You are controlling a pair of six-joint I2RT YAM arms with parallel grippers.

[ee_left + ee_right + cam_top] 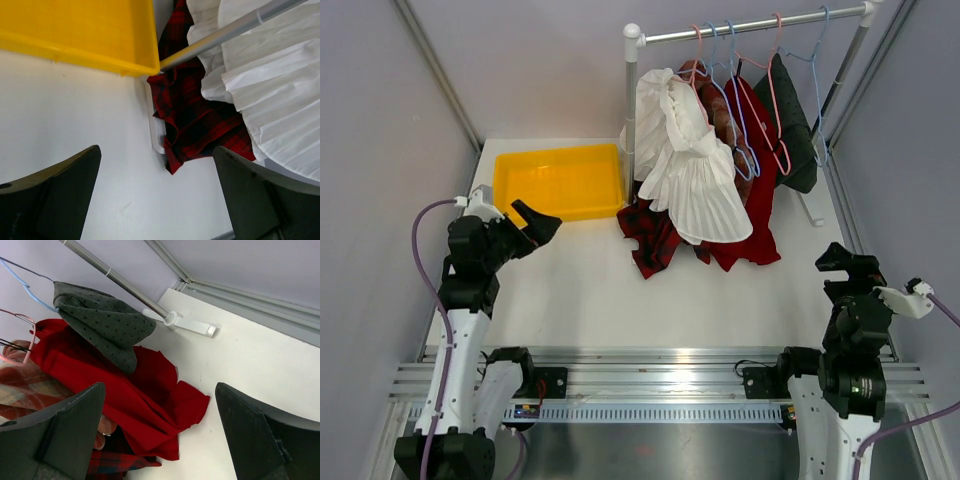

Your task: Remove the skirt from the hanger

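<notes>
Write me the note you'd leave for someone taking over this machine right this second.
Left gripper: open, empty, raised near the yellow bin.
Right gripper: open, empty, over the right side of the table.
White pleated skirt: hanging near the left end of the rail, on its hanger, next to a red garment and a grey garment.
Done: nothing yet; neither gripper touches any cloth.
Left: reach in, take hold of the skirt, free it from the hanger.

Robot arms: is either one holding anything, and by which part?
Nothing is held: the left arm's fingers and the right arm's fingers are open and empty.
</notes>
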